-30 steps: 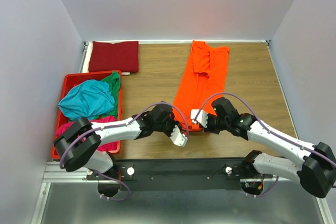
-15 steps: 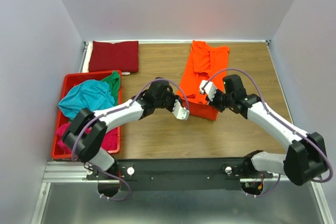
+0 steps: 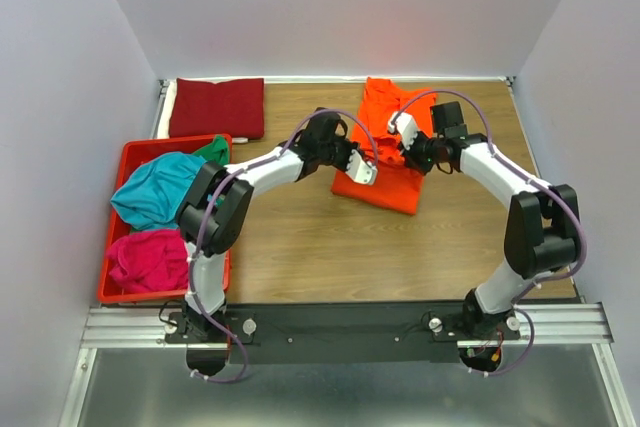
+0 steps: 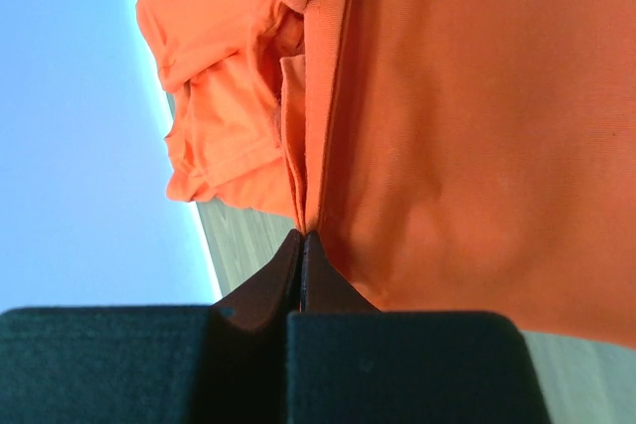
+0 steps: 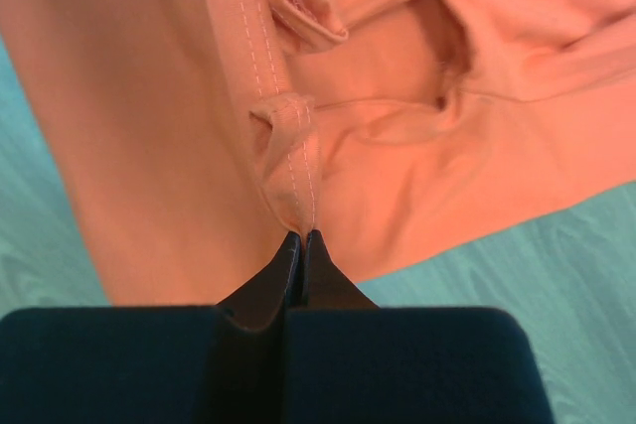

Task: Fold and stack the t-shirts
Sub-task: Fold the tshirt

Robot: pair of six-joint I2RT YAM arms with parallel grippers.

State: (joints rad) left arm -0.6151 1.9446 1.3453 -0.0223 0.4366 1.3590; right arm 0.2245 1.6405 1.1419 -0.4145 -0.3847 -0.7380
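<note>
Starting on the left, the red crate (image 3: 140, 153) sits at the table's edge. It holds a teal t-shirt (image 3: 165, 192) heaped at its far end, a magenta t-shirt (image 3: 150, 259) bunched at the near end, and a green t-shirt (image 3: 214, 152) poking over the far corner. Just beyond the crate, in the far left corner of the table (image 3: 300, 237), a dark red t-shirt (image 3: 217, 107) lies flat, folded into a neat rectangle. Into the middle now, where the left arm stretches far out across the wood. The left gripper (image 3: 363, 172) is at the left edge of the orange t-shirt (image 3: 388, 190), which lies right of centre toward the far side. Its near part is doubled into a slanted panel, and its sleeves and collar end lie beyond. The left wrist view shows it plainly: dark fingertips (image 4: 273, 280) pressed together with the orange hem pinched between them, and cloth spreading away on the right. Across to the right side, the right arm bends in from the table's right edge. The right gripper (image 3: 400, 132) is just beside its partner, over the same shirt. In its own view the fingertips (image 5: 270, 280) are clamped on a stitched hem, with the folded sleeves lying beyond.
</note>
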